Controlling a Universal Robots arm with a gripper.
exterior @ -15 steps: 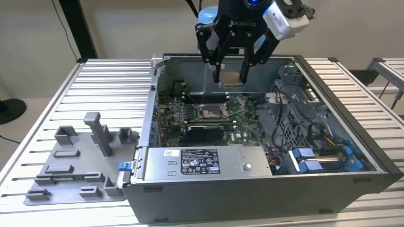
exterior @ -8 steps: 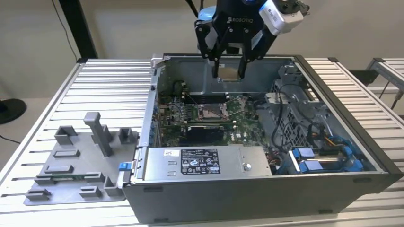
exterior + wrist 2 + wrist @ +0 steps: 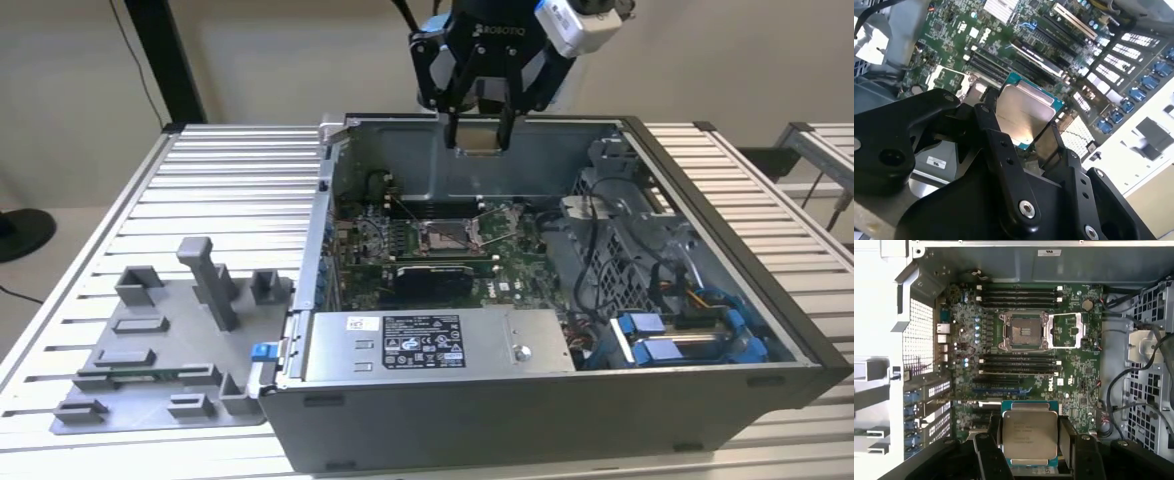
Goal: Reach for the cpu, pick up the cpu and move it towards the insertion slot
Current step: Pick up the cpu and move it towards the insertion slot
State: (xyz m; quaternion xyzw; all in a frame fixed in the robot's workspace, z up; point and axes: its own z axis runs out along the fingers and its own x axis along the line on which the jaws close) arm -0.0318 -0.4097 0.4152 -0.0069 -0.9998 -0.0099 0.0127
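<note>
The cpu (image 3: 1029, 434), a thin square plate with a silvery top and green edge, is held between my gripper's black fingers (image 3: 985, 452) in both wrist views, seen also as cpu (image 3: 1023, 116). In the exterior view my gripper (image 3: 481, 135) hangs above the back of the open computer case, shut on the cpu (image 3: 481, 148). The insertion slot (image 3: 1023, 330) is a silver-framed socket with a dark centre on the green motherboard, its cover plate (image 3: 1066, 330) swung open beside it. In the exterior view the insertion slot (image 3: 442, 235) lies below and in front of the gripper.
The computer case (image 3: 747, 300) stands open on a slatted metal table (image 3: 227, 180). A power supply (image 3: 427, 343) and blue drive bays (image 3: 667, 340) fill its front. Grey plastic fixture blocks (image 3: 174, 330) sit at the exterior view's left. Cables (image 3: 1134, 385) run beside the motherboard.
</note>
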